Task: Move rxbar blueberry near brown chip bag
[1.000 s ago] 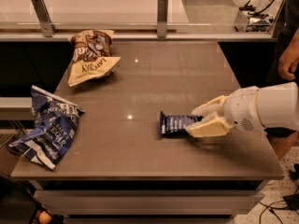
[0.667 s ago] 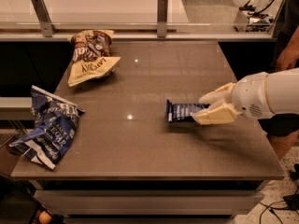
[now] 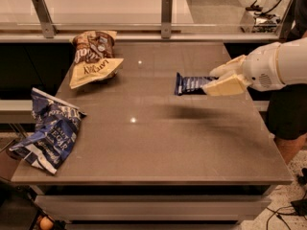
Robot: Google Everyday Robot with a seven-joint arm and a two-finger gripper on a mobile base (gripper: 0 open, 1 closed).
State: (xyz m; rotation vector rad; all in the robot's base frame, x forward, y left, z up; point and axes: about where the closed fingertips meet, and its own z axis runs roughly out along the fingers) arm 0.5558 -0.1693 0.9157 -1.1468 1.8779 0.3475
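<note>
The rxbar blueberry (image 3: 190,84) is a small dark blue wrapper held in the air above the right half of the table. My gripper (image 3: 217,79) is shut on its right end, with cream fingers (image 3: 226,86) above and below it. The arm comes in from the right edge. The brown chip bag (image 3: 93,56) lies at the table's back left, brown on top and cream-yellow below. The bar is well to the right of that bag, with bare tabletop between them.
A large blue and white chip bag (image 3: 50,128) hangs over the table's (image 3: 158,143) left front edge. A glass barrier with metal posts (image 3: 166,16) runs along the back edge. A person's leg (image 3: 288,114) stands at the right side.
My gripper has lifted the bar off the table and carried it up and toward the back. Both chip bags have stayed where they were.
</note>
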